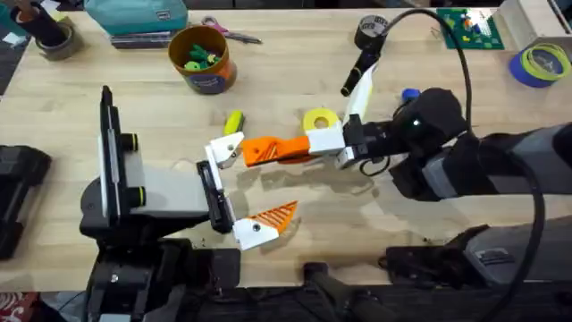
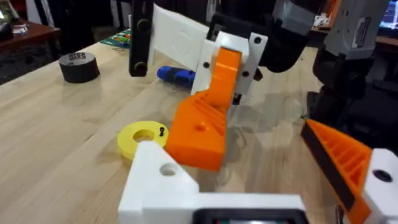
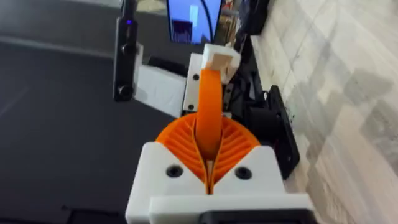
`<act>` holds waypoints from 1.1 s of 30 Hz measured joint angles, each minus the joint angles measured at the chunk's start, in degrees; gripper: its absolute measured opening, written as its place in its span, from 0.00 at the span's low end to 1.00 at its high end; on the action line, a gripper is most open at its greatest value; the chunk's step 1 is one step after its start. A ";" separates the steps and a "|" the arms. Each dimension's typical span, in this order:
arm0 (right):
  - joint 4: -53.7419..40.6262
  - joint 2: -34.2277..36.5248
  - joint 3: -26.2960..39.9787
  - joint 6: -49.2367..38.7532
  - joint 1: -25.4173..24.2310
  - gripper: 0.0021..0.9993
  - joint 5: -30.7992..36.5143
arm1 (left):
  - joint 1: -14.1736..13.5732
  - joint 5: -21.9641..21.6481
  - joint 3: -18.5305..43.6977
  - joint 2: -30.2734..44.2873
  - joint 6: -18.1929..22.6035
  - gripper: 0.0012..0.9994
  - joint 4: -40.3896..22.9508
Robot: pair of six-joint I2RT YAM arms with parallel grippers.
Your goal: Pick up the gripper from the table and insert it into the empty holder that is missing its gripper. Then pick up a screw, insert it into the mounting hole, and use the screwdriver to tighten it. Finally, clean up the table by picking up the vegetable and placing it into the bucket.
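My right gripper (image 1: 295,149) is shut on the small orange gripper (image 1: 261,152), held level above the table. Its wide end reaches the bare white holder (image 1: 223,150) on my left arm's claw; I cannot tell whether they touch. In the left wrist view the orange gripper (image 2: 202,127) hangs just above the holder (image 2: 163,180). The right wrist view shows the gripper piece (image 3: 209,106) clamped between my ribbed pads (image 3: 180,146). My left gripper (image 1: 246,188) is open. The yellow-green vegetable (image 1: 233,122) lies behind the holder. The bucket (image 1: 202,58) stands farther back. The blue screwdriver (image 2: 177,74) lies partly hidden.
A yellow disc (image 1: 320,118) with a small dark screw on it (image 2: 161,131) lies beside the right gripper. A black tape roll (image 1: 372,29) sits behind. Blue tape (image 1: 540,64) is at the far right.
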 joint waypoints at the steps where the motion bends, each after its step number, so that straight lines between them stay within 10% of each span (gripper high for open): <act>1: 0.00 0.01 -0.24 0.00 0.17 0.01 0.32 | 0.00 0.02 0.00 0.01 0.00 0.99 0.00; 33: 0.68 2.51 -0.41 0.31 3.63 0.01 3.08 | 0.07 -0.02 0.00 0.02 -0.68 0.99 0.00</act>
